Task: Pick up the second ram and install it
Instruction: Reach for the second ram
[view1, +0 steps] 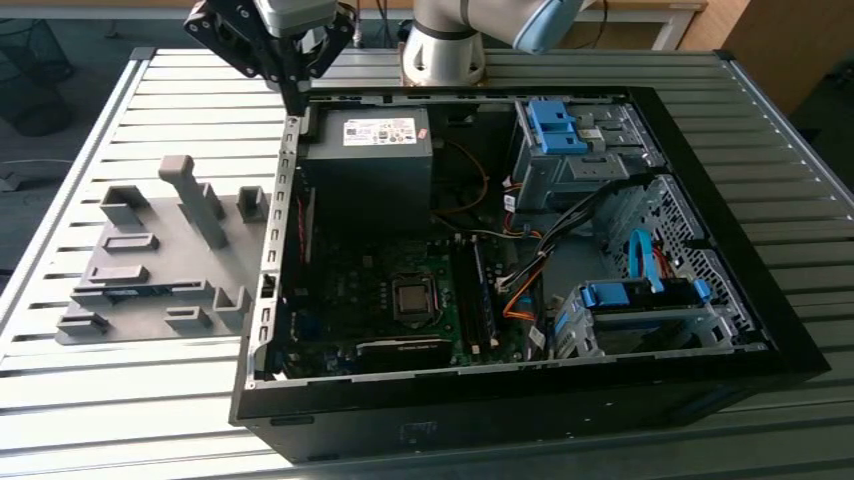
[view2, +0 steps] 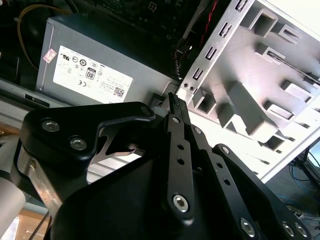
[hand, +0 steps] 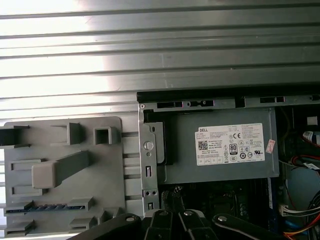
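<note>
Blue-green second ram (hand: 47, 206) in gray fixture (hand: 102, 182), well apart from hand (view1: 291, 90).

The exterior view stands high and well back, looking down at a slant over the whole open computer case (view1: 534, 415), the grey fixture plate (view1: 160, 270) beside it and the slatted surface (view1: 134, 400). The first wrist view looks nearly straight down past the hand (hand: 172, 200) onto the surface, the plate and the power supply (hand: 225, 170). The second wrist view sits close behind the hand's black links, looking obliquely across them. All three views share the power supply and the plate.
</note>
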